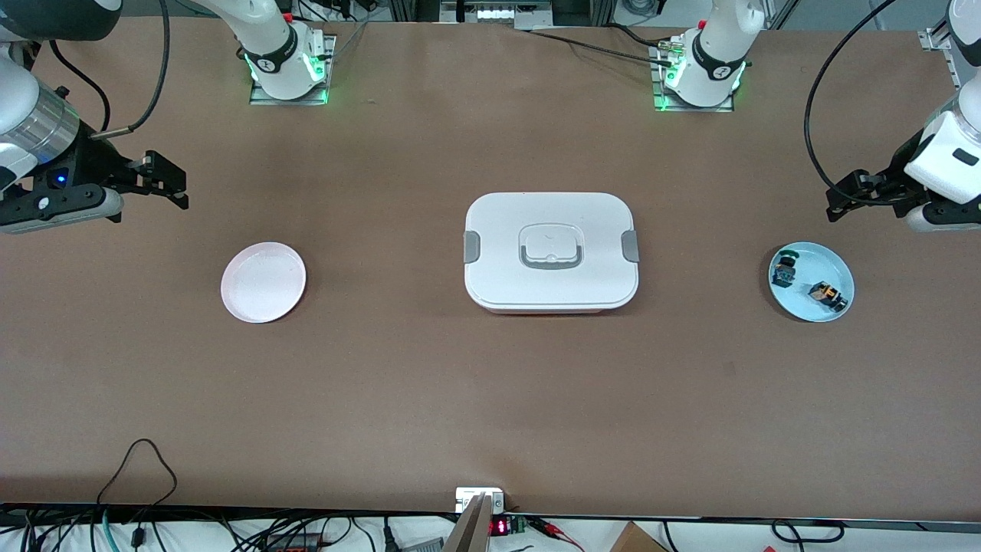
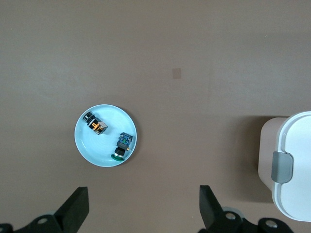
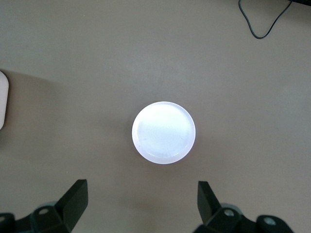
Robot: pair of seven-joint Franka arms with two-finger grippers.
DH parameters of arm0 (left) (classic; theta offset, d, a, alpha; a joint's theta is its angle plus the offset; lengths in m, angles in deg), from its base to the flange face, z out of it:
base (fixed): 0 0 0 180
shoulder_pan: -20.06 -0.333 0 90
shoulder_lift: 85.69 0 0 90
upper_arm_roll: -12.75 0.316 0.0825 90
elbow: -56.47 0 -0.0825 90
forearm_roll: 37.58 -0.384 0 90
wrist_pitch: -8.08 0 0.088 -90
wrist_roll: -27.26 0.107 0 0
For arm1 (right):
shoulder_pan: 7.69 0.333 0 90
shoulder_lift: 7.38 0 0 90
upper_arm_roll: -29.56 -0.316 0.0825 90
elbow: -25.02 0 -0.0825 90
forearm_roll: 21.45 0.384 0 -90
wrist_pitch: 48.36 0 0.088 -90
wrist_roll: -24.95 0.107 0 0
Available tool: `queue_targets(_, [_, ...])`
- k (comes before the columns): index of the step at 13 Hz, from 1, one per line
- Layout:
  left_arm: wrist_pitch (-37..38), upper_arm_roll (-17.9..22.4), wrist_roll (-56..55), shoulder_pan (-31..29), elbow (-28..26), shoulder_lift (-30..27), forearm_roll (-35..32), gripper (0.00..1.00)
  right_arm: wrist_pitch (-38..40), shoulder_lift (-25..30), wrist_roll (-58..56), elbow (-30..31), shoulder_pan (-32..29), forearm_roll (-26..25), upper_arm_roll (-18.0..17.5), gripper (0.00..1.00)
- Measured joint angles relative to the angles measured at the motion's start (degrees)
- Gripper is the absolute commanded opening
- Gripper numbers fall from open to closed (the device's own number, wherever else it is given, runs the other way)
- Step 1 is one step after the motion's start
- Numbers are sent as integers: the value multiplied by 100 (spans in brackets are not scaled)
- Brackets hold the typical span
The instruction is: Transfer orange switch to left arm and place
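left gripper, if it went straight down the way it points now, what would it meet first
Probably bare table. The left gripper, jaws open, points down, and the blue plate holding the orange switch sits just ahead of that line, though depth is hard to judge.

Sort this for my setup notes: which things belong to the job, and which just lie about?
Job: orange switch on the blue plate; white box; pink plate; left hand and right hand, both open.

Lying about: green switch; cables.

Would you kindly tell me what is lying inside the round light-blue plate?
In the round light-blue plate lie an orange-banded black switch and a green-capped black switch. Their undersides are hidden.
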Motion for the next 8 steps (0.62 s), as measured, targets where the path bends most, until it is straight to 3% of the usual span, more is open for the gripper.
queue_targets(8, [51,0,5,2,28,11,0,100,7,0,-5,0,4,0,-7,100])
